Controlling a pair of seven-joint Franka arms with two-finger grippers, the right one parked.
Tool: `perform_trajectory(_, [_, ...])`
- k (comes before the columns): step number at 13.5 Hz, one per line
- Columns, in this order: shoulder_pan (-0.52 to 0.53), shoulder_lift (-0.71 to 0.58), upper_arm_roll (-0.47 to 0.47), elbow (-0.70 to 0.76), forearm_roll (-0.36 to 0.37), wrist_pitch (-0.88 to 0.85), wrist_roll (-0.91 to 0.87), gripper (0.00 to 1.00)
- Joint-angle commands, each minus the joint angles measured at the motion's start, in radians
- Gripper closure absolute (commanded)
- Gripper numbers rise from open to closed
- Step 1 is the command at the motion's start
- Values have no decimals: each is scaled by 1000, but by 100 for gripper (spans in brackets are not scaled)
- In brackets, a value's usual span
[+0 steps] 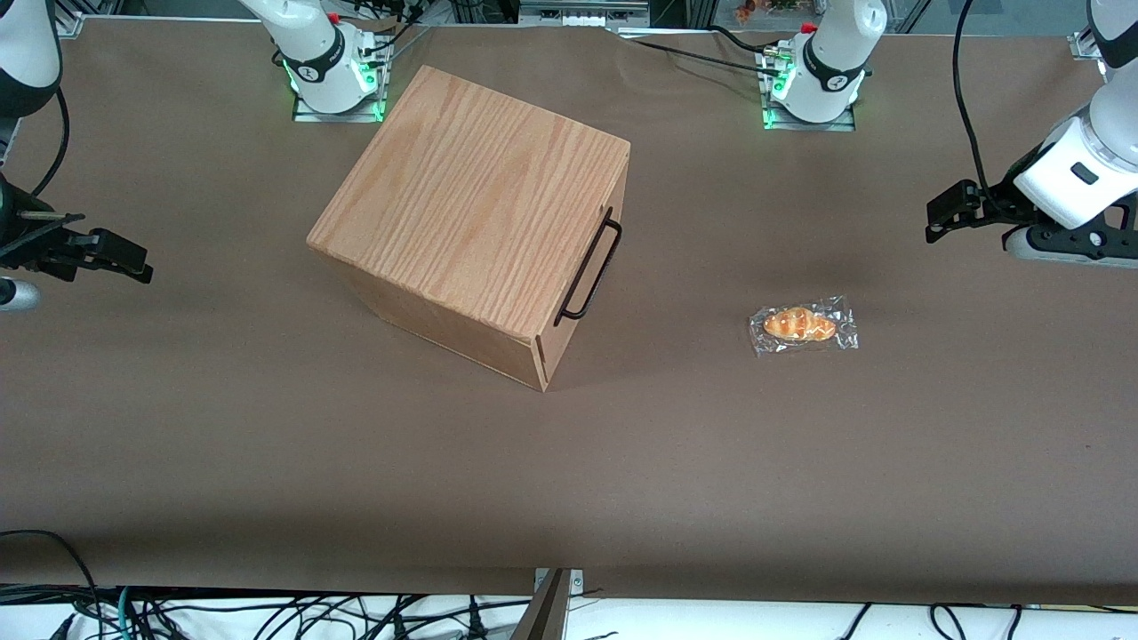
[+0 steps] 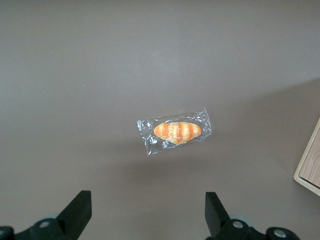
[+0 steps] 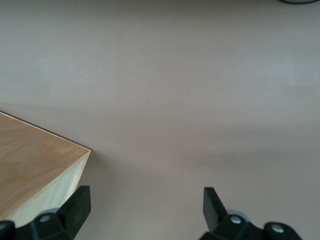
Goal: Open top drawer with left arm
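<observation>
The oak-grain cabinet stands mid-table, turned at an angle. Its front faces the working arm's end of the table. The top drawer shows only as a narrow edge-on strip of that front under the top panel, carrying a thin black wire handle; it sits flush and closed. My left arm's gripper hovers above the table at the working arm's end, well away from the handle. In the left wrist view the gripper is open, with nothing between its fingers. A corner of the cabinet shows there too.
A small bread roll in clear wrap lies on the brown table between the cabinet and my gripper, a bit nearer the front camera; it shows as the wrapped roll under the wrist. Two robot bases stand along the table's back edge.
</observation>
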Motion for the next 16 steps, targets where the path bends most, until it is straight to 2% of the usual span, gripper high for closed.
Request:
perform_trajectory(1, [4,-2,-6,7,19,-8,0,0])
perform_trajectory(16, [4,-2,-6,7,19,-23,-1,0])
